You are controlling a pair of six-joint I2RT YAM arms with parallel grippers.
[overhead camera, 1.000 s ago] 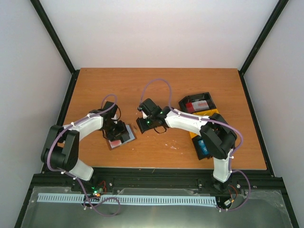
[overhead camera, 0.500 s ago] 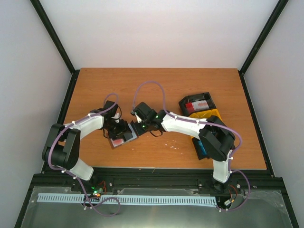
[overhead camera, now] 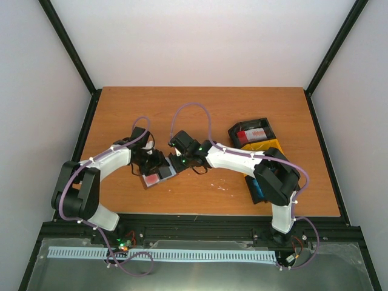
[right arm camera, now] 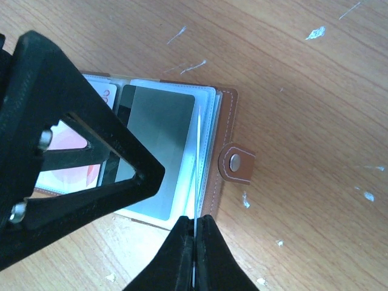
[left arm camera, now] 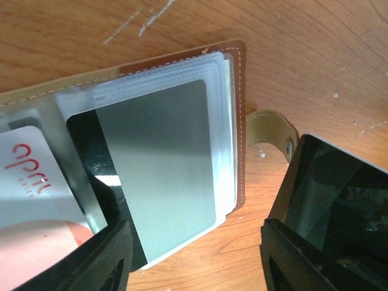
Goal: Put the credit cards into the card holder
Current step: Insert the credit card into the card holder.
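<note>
High fixed view over whole table [overhead camera: 200,109], both wrist views close above card holder [left arm camera: 240,121]

Wooden table [overhead camera: 200,109]: open card holder [overhead camera: 156,178] centre-left; black tray [overhead camera: 251,131], yellow tray [overhead camera: 273,144] right

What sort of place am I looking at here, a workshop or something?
Most likely a robotics test booth: a wooden table boxed in by plain white walls on a black frame, with a left arm and a right arm bolted at its near edge, reaching over a small card holder.

A robotics lab cell: plain white walls [overhead camera: 200,42], black frame posts [overhead camera: 70,48], scratched wooden table [overhead camera: 200,109].
</note>
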